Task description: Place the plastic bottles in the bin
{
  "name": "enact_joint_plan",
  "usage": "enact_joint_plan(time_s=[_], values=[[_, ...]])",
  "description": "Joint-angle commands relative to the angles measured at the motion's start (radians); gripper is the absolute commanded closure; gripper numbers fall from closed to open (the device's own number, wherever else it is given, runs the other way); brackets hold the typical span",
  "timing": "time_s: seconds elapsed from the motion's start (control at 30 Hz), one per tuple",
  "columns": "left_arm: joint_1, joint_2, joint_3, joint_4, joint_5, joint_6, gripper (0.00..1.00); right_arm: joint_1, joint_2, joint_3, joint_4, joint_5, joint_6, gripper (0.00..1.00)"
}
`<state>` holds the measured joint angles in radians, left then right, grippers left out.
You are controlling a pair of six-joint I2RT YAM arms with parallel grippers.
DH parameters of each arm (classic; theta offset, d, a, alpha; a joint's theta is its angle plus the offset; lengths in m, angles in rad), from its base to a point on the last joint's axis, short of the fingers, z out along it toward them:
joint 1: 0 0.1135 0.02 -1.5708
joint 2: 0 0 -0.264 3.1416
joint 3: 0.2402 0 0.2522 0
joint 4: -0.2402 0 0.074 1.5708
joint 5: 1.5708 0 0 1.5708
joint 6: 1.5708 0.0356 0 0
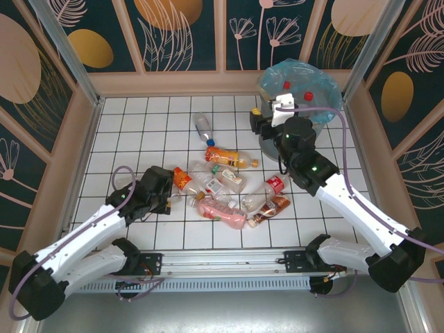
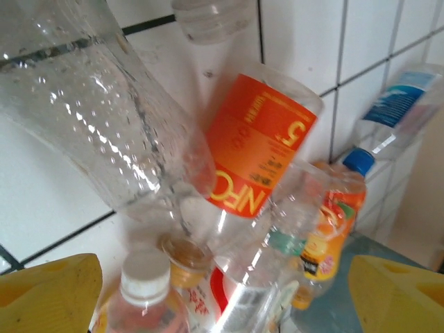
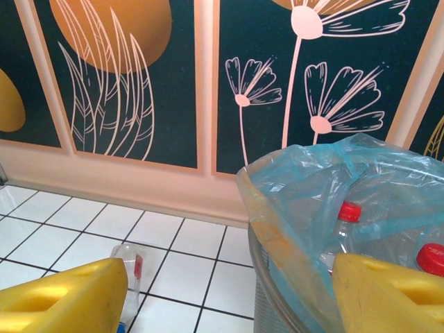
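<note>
A: Entry one, left gripper [image 1: 169, 189]. Condition?
B: Fingers spread wide, nothing clamped. Located at the left edge of the heap of plastic bottles [image 1: 222, 189] on the tiled table. An orange-labelled bottle [image 2: 260, 149] lies just ahead, overlapped by a clear one [image 2: 90, 104]
A: Handling note?
B: Neighbours touch. Straddle one body across its width, and close only when a single bottle sits between the fingers. The lone bottle [image 1: 202, 126] further back looks easier
A: Entry two, right gripper [image 3: 229, 298]?
B: Fingers apart, empty, by the rim of the bin [image 1: 331, 89], which holds red-capped bottles [image 3: 349, 211]
</note>
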<state>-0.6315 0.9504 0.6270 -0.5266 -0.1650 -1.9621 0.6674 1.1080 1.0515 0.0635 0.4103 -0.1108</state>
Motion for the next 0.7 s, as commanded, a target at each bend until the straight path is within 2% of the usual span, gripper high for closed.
enact_joint_plan(time_s=[0.0, 0.3, 0.5, 0.67], values=[[0.042, 0.076, 0.008, 0.064, 0.088, 0.079, 0.08, -0.012, -0.031, -0.025, 0.041, 0.029, -0.017, 0.22], [0.142, 0.191, -0.049, 0.158, 0.170, 0.128, 0.13, -0.042, -0.031, -0.060, 0.042, 0.014, -0.004, 0.22], [0.186, 0.193, -0.069, 0.142, 0.170, 0.143, 0.16, -0.063, -0.032, -0.065, 0.042, 0.000, -0.004, 0.21], [0.211, 0.167, -0.151, 0.161, 0.185, 0.125, 0.16, -0.069, -0.026, -0.062, 0.047, -0.012, 0.000, 0.21]])
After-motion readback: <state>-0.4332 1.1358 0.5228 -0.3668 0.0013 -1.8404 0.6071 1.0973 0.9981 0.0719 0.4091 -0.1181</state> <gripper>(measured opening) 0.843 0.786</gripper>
